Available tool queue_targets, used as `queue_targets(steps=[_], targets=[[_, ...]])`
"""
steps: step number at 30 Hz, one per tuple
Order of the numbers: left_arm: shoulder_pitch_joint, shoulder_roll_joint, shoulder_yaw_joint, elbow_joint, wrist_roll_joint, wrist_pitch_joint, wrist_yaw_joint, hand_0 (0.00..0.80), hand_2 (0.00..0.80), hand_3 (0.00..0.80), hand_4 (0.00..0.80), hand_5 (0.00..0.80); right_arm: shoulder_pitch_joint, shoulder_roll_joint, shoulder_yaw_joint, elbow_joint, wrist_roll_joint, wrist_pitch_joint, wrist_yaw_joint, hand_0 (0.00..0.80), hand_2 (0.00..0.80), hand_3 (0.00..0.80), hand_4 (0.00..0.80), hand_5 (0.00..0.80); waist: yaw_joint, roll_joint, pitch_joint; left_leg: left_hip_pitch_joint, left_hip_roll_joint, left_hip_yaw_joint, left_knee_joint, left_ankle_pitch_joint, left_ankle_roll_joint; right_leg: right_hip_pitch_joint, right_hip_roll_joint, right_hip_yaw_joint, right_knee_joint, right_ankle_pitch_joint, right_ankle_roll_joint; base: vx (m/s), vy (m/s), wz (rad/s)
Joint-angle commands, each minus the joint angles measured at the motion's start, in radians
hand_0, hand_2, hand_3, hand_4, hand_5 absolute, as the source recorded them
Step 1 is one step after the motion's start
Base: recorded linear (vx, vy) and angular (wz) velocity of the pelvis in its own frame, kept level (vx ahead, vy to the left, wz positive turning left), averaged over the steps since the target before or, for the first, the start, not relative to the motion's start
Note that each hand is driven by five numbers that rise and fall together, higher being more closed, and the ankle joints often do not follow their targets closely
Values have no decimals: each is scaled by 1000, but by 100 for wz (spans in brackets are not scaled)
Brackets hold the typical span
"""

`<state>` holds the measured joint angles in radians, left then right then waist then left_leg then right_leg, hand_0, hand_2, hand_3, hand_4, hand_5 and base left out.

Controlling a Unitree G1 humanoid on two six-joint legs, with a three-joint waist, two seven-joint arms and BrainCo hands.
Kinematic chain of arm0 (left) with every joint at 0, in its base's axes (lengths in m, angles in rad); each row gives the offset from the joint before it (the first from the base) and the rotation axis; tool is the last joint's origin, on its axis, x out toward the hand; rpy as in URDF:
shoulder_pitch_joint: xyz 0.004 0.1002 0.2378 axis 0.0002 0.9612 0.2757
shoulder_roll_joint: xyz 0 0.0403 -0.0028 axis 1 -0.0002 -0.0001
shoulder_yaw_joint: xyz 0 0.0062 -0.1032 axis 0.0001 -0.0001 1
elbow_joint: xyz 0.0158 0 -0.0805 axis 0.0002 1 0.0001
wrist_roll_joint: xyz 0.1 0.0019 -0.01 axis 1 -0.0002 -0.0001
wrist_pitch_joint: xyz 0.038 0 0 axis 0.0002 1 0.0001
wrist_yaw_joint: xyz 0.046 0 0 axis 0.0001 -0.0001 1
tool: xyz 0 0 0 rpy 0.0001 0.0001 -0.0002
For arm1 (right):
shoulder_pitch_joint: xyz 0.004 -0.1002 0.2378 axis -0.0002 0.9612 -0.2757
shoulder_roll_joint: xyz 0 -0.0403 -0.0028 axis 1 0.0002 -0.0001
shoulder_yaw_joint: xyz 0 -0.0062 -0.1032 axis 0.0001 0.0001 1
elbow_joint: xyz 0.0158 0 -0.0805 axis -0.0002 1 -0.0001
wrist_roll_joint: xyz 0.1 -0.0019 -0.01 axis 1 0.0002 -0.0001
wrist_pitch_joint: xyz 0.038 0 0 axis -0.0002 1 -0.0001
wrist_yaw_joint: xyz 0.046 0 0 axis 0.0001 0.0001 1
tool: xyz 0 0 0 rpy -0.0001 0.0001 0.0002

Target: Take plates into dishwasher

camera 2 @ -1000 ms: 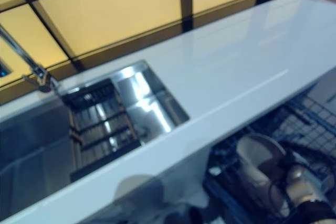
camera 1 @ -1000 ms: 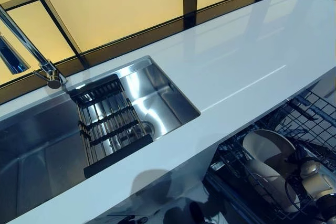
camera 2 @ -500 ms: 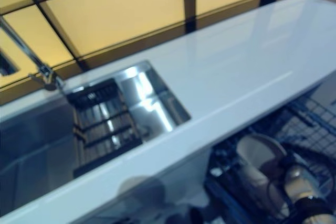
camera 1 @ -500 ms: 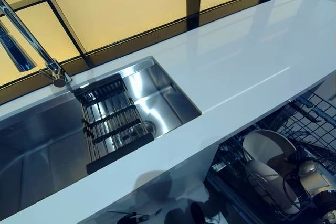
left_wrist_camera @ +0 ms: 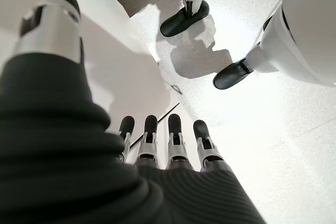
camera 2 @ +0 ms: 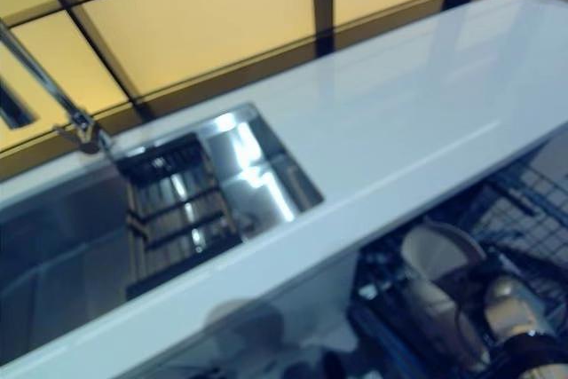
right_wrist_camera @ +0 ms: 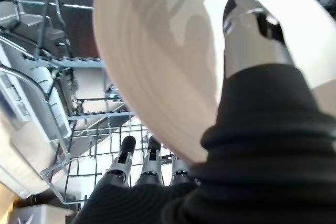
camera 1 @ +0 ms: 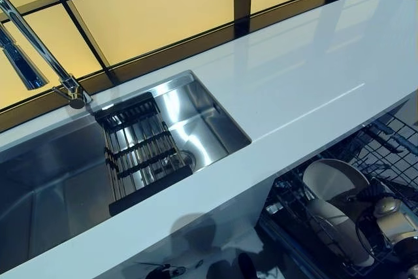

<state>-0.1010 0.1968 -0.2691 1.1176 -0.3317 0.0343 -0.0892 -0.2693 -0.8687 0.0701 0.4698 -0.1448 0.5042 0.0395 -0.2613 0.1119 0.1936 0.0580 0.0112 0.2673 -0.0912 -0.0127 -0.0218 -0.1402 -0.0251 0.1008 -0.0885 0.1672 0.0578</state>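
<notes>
Two cream plates (camera 1: pixel 332 178) stand on edge in the pulled-out wire dishwasher rack (camera 1: pixel 392 136) at the lower right, below the counter's edge. My right hand (camera 1: pixel 390 217) is down in the rack beside them. In the right wrist view a cream plate (right_wrist_camera: pixel 157 40) stands in the rack, let go, between the spread thumb (right_wrist_camera: pixel 251 32) and fingers (right_wrist_camera: pixel 149 163). Another pale plate (right_wrist_camera: pixel 29 129) stands in the rack close by. My left hand (left_wrist_camera: pixel 173 145) hangs over the floor with straight fingers, holding nothing.
A long white counter (camera 1: pixel 313 76) runs across the view. It holds a steel sink (camera 1: pixel 202 125) with a black drying grid (camera 1: pixel 140 155) and a chrome tap (camera 1: pixel 39 50). Yellow wall panels stand behind it.
The whole picture has shifted slightly, so the camera moved. My right hand stays in the rack but has let go of the plate.
</notes>
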Motion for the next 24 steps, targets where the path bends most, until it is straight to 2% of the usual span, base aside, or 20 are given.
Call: queue_targets(steps=[1,6,9,16,22,24], targets=[[-20,68,44,42,-67,53,30,0,0,0,0,0,-49,-69,-49,-16,5,27,30,0,0,0,0,0,-4,-124,-30,10,22,-74,4,-25,-10,17,-26,81,10,-6,92,0,0,0],[-18,68,85,76,-109,94,54,0,0,0,0,0,-69,-157,-74,-15,18,39,71,0,0,0,0,0,-13,-147,-45,16,25,-65,4,-27,-10,20,-20,93,11,-4,93,0,0,0],[-5,66,107,98,-144,120,80,0,0,0,0,0,-85,-236,-79,24,31,18,100,0,0,0,0,0,-13,-167,-64,23,26,-60,4,-30,-7,27,-14,100,10,-5,93,42,-14,-1],[5,74,121,122,-143,127,93,0,0,0,0,0,-146,-347,-41,120,44,-5,151,0,0,0,0,0,-6,-199,-96,32,29,-53,4,-32,-4,36,-4,110,10,-5,94,17,-14,-4],[10,80,117,131,-146,139,107,0,0,0,0,0,-202,-405,-7,190,99,-2,159,0,0,0,0,0,1,-213,-114,36,33,-53,4,-32,-2,44,3,109,9,-5,95,0,0,0],[9,81,129,144,-154,146,122,0,0,0,0,0,-200,-411,-25,222,182,19,151,0,0,0,0,0,4,-219,-125,36,36,-53,4,-32,-3,50,4,104,8,-8,94,0,0,0]])
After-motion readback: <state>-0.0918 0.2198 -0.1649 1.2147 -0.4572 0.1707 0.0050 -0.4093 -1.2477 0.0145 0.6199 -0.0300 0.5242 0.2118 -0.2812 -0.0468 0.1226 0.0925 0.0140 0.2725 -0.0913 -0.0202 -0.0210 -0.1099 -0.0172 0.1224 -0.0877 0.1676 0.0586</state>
